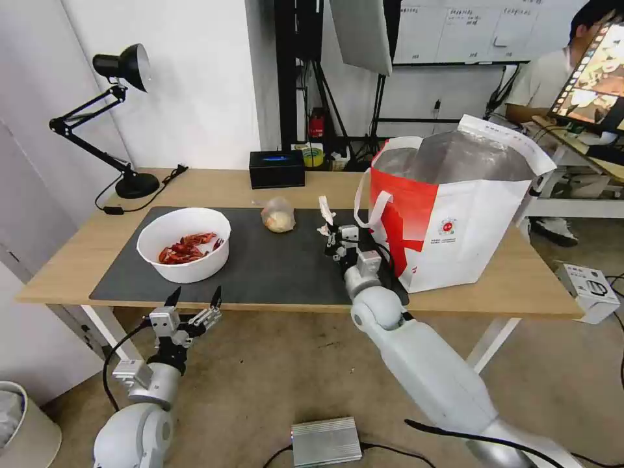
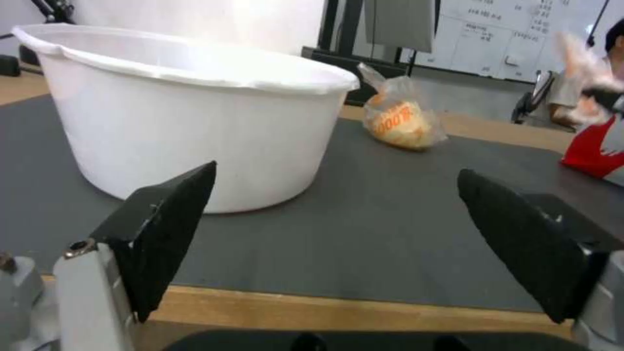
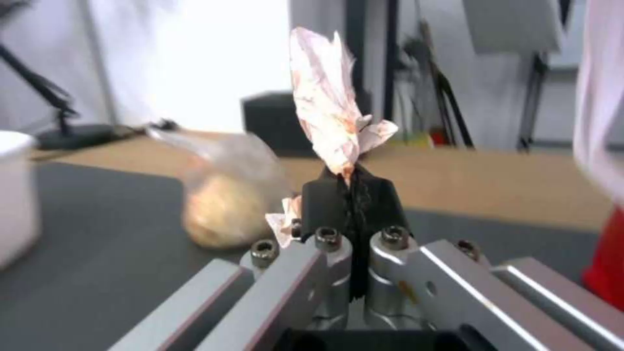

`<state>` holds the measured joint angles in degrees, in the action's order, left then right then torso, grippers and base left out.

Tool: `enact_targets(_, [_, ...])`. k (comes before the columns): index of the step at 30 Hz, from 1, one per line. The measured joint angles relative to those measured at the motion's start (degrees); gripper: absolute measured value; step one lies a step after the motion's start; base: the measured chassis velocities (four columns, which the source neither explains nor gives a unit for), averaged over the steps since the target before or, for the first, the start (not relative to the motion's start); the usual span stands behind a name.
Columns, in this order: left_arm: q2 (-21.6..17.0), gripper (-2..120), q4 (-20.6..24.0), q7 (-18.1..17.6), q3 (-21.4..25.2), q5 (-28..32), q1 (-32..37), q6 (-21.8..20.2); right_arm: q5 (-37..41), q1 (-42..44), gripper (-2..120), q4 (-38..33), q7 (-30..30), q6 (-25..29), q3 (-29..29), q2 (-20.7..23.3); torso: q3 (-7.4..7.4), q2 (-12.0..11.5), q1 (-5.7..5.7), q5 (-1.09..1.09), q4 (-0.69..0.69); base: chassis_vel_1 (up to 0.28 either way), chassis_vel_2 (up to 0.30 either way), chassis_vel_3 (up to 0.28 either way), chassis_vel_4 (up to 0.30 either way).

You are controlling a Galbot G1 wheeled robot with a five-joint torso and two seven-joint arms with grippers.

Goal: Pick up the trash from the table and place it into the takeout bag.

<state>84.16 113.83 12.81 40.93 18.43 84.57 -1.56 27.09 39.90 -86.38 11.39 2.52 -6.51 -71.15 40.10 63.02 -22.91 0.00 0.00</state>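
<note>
Right gripper (image 3: 348, 187), clamped on crumpled white tissue (image 3: 328, 109) beside takeout bag (image 1: 455, 214), requires lift over its rim; left gripper (image 1: 194, 303) wide apart.

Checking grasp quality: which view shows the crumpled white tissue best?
The right wrist view: the crumpled white, red-stained tissue stands close, pinched in the shut right tool. The head view shows it small beside the takeout bag; the left wrist view, a blur.

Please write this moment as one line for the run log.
right gripper: shut on crumpled tissue, above mat beside takeout bag | left gripper: open, at table edge before white bowl | small clear bag: on mat
</note>
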Motion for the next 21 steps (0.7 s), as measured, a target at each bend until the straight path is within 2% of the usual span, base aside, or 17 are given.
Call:
enact_targets(4, [0.1,100,0.04,-0.03,-0.53,-0.26,0.14,-0.06,-1.09,1.27,0,-3.0,-3.5,2.7,0.23,2.16,0.0,0.0,0.0,0.01,0.0,0.0,0.0,0.0,0.0])
enact_targets(10, [0.02,100,0.37,-0.06,-0.9,-0.54,0.43,-0.08,-3.13,4.67,0,-8.47,-10.26,8.17,4.09,6.35,0.0,0.0,0.0,0.0,-0.01,0.0,0.0,0.0,0.0])
enact_targets(15, [-0.42,100,0.38,-0.09,-0.98,-0.55,0.34,-0.13,-5.4,6.43,0,-12.1,-11.98,10.49,6.92,9.46,0.0,0.0,0.0,0.01,0.0,0.0,0.0,0.0,0.0])
enact_targets(21, [-0.83,100,0.36,-0.07,-1.39,-0.64,0.44,-0.13,-9.58,10.22,0,-18.92,-12.33,14.27,14.38,14.7,0.0,0.0,0.0,0.01,-0.01,0.0,0.0,0.0,0.0])
